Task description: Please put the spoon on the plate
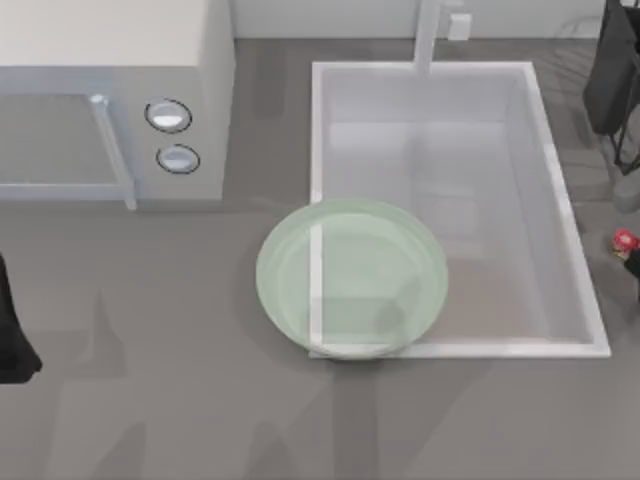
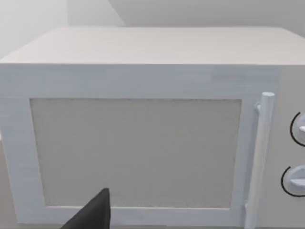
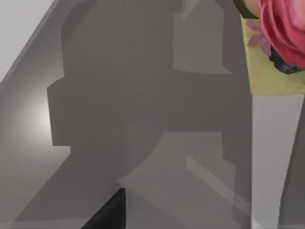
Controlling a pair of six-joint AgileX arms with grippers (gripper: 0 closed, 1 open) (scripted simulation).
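At right table edge: right arm beside sink | grip state: cannot tell | spoon ornament just above arm | plate well apart, over sink corner | left arm parked left

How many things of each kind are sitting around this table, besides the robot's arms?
Microwave: 1
Sink basin: 1
Faucet: 1
Pale green plate: 1
Spoon, its red-and-yellow ornament at the table's right edge: 1
Black object at the top right corner: 1
Total: at least 6
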